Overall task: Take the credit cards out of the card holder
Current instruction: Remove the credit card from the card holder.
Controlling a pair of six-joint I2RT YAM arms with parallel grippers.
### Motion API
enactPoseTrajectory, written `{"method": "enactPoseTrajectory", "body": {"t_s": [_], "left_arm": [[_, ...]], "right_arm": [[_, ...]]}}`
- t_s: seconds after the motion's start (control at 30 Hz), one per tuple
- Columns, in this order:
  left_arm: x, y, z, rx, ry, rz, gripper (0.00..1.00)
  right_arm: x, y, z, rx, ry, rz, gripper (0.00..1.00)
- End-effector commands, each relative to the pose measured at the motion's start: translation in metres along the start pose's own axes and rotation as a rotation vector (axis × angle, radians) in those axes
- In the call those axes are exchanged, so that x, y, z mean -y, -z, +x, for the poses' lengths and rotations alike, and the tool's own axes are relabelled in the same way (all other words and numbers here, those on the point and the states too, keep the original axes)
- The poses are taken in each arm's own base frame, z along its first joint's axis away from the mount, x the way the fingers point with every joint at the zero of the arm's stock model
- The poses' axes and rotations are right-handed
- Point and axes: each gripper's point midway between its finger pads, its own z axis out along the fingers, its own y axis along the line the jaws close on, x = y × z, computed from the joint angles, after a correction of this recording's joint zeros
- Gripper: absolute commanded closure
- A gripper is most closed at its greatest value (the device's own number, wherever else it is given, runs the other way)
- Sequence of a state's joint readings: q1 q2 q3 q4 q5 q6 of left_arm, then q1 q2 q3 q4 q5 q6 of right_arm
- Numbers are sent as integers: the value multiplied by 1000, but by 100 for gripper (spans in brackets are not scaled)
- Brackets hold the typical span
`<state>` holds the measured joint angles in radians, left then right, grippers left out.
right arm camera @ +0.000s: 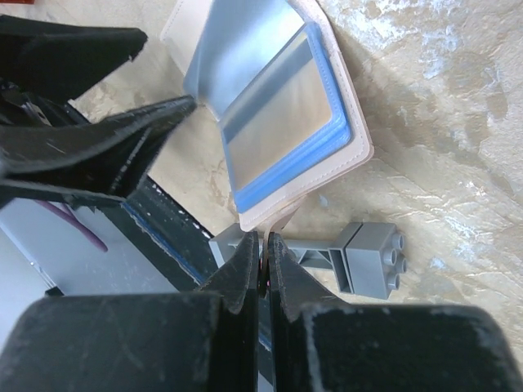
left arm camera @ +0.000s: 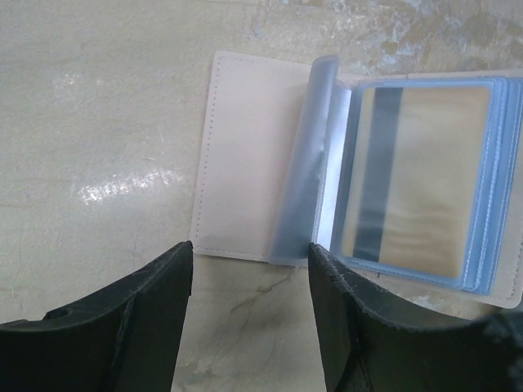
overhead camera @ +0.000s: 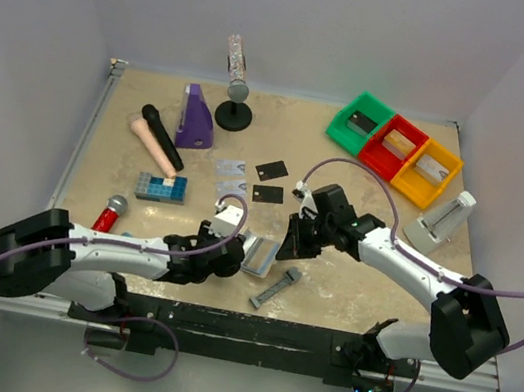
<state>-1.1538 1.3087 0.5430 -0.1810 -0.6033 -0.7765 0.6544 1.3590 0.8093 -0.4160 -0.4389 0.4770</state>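
Observation:
The card holder (overhead camera: 260,256) lies open near the table's front edge, between my grippers. In the left wrist view its pale panel (left arm camera: 245,155) lies flat, a clear sleeve (left arm camera: 315,163) stands up, and a tan card with a dark stripe (left arm camera: 425,180) shows inside the blue-edged sleeves. My left gripper (left arm camera: 249,282) is open and empty just short of the holder's edge. My right gripper (right arm camera: 265,245) is shut on the holder's tan cover edge (right arm camera: 286,220). Two pale grey cards (overhead camera: 231,176) and two black cards (overhead camera: 270,181) lie on the table behind.
A grey bar-shaped tool (overhead camera: 275,287) lies right of the holder, also in the right wrist view (right arm camera: 359,253). A blue studded block (overhead camera: 161,187), microphones (overhead camera: 162,136), a purple object (overhead camera: 196,116) and a stand (overhead camera: 233,110) sit left and back. Coloured bins (overhead camera: 393,149) stand back right.

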Motion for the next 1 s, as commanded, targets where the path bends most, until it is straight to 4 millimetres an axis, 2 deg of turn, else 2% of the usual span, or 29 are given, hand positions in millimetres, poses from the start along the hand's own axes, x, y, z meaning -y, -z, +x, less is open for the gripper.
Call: {"method": "enactPoseTrajectory", "body": {"t_s": [0.0,0.17,0.27,0.37,0.47,0.57,0.77,0.97], "left_arm": [[-3,5,-13,46,120,21,37],[-17,9,-17,56,200,11,32],[-17,15,-24,83,238,39,31],[0,25,-40,143,260,173,31],[39,43,-59,197,261,413,33],[68,50,-65,179,219,539,33],[85,30,-56,106,158,521,29],[92,22,-55,97,144,522,28]], "right_arm": [[-8,5,-6,3,37,-22,100],[-4,4,-4,-5,44,-4,100],[3,1,-3,-8,49,21,100],[9,-4,-4,-20,42,35,100],[9,-4,-7,-18,38,33,100],[5,-2,-10,-11,40,24,100],[-2,4,-12,2,40,-1,100],[-17,12,-13,24,43,-65,100]]}}
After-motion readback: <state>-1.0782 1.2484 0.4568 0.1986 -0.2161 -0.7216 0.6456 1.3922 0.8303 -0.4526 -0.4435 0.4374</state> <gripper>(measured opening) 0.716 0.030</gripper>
